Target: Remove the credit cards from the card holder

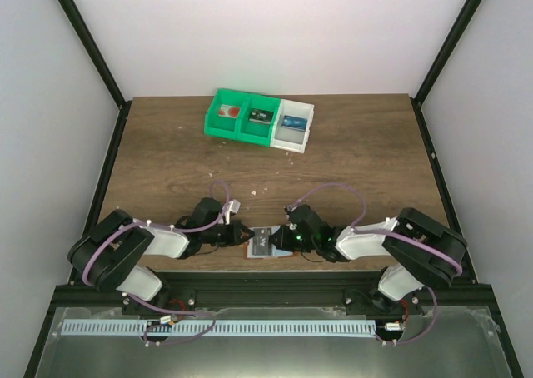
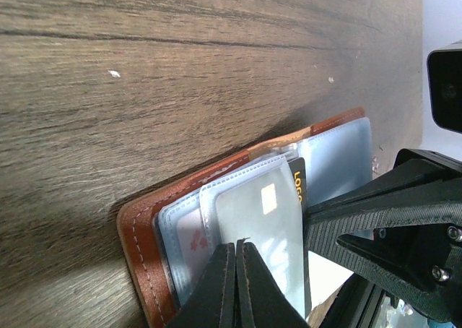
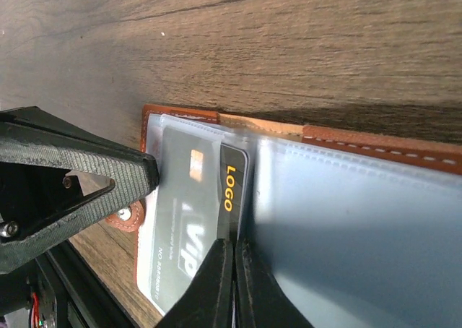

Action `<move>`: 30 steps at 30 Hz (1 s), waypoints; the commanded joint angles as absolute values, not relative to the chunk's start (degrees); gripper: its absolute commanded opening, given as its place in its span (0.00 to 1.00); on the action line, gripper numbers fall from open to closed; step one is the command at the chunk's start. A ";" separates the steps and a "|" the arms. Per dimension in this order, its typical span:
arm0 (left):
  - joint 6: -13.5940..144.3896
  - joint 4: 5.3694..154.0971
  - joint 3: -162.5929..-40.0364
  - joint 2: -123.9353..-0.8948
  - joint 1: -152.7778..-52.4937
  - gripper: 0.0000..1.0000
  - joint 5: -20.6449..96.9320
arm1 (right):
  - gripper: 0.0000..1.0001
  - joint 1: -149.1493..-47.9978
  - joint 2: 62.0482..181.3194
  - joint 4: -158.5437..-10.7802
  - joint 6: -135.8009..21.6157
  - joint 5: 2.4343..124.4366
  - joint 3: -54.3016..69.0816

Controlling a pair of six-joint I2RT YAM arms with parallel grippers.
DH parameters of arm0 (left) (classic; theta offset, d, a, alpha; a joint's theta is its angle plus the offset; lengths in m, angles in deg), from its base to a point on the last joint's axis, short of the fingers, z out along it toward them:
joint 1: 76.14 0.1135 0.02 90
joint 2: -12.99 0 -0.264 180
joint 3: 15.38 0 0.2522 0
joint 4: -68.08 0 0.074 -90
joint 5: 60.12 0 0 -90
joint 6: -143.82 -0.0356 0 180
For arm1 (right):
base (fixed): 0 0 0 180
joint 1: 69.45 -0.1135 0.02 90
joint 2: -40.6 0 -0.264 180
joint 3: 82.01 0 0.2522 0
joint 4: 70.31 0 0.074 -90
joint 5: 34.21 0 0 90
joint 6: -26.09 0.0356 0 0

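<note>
The reddish-brown leather card holder lies open at the table's near edge between both grippers. Its pale grey-blue clear pockets face up. A dark card printed "LOGO" sticks partway out of a clear pocket toward the centre fold; it also shows in the left wrist view. My right gripper is shut on that card's exposed edge. My left gripper is shut, its tips resting on the outer edge of the same pocket. A pale card with a red mark sits in a pocket behind.
A green-and-white three-compartment bin with small items stands at the back of the wooden table. The table's front edge and the metal rail lie just in front of the card holder. The two grippers' fingers are about a card's width apart over the card holder.
</note>
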State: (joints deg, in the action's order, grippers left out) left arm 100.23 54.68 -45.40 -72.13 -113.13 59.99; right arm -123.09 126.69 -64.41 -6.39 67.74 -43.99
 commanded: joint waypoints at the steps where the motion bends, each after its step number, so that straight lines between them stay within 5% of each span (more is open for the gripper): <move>1: 99.23 58.79 -43.92 -74.45 -113.23 0.00 57.91 | 0.01 -122.95 125.40 -63.93 -7.60 67.03 -44.98; 25: 99.52 61.48 -44.59 -72.21 -113.26 0.00 55.58 | 0.00 -120.60 111.82 -75.34 -12.37 62.66 -47.81; 30: 100.89 61.94 -45.03 -66.53 -113.30 0.23 57.00 | 0.00 -120.60 102.80 -80.58 -14.39 61.08 -49.58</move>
